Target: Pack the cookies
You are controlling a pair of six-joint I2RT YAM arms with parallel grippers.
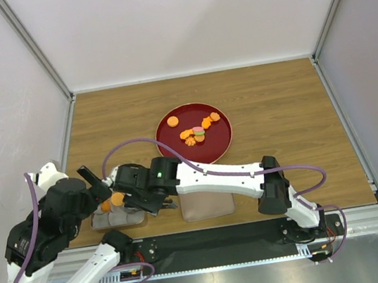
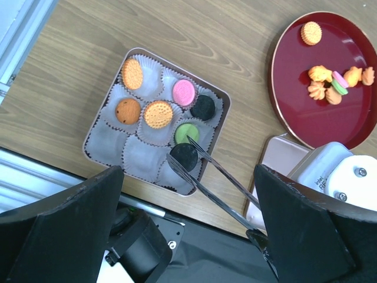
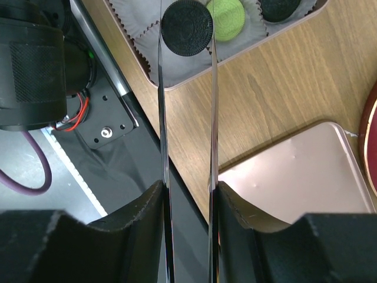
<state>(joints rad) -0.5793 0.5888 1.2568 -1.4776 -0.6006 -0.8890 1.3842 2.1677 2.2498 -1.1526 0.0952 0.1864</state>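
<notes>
1 dark cookie pinched in tongs over the tin; right tool clamped on tongs. Next: lower into empty cup, ease squeeze. Left tool spread apart.

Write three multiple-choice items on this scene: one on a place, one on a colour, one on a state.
1. The dark cookie in the tongs is: A over the tin; B on the plate; C on the lid.
2. The cookie closest to it is: A pink; B green; C orange.
3. The left gripper is: A shut on the tongs; B open, holding nothing; C shut on a cookie.
1A, paper cups lie beneath it; 2B, the green cookie sits beside it; 3B, its jaws stand wide, while the right gripper holds the tongs.
</notes>
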